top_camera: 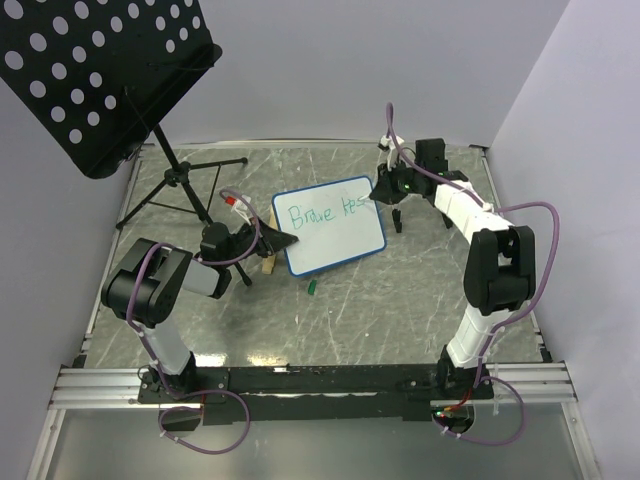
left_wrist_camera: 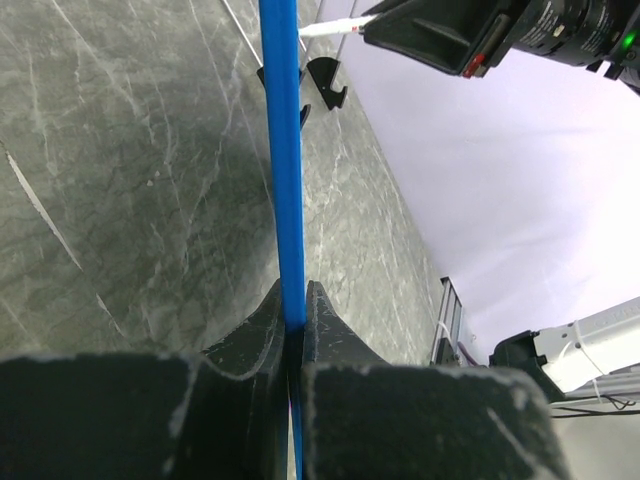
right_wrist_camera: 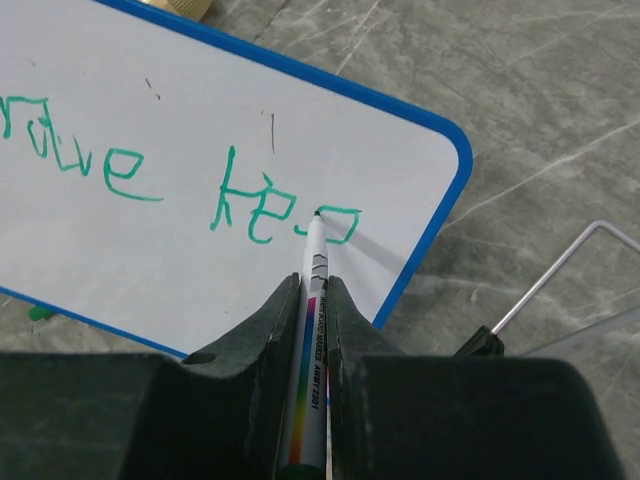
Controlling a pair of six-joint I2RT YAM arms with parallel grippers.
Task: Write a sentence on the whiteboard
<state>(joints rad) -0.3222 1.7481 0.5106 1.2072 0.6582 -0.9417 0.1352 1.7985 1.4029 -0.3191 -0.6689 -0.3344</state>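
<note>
The whiteboard sits mid-table, turned a little askew. The sentence so far reads "Brave" and most of "keep" in green. The left gripper has its jaws pressed onto the blue rim at the board's left edge — a clamp that, I judge, keeps the board from sliding under the pen's drag. The right gripper pinches the marker between its jaws. The barrel runs straight out along them, so the tip lands where the wrist camera can see it. The tip rests on the last letter, which looks half formed. The writing has nearly reached the right rim, so the rest likely needs a second line. A green cap lies on the table just below the board — out of the way.
</note>
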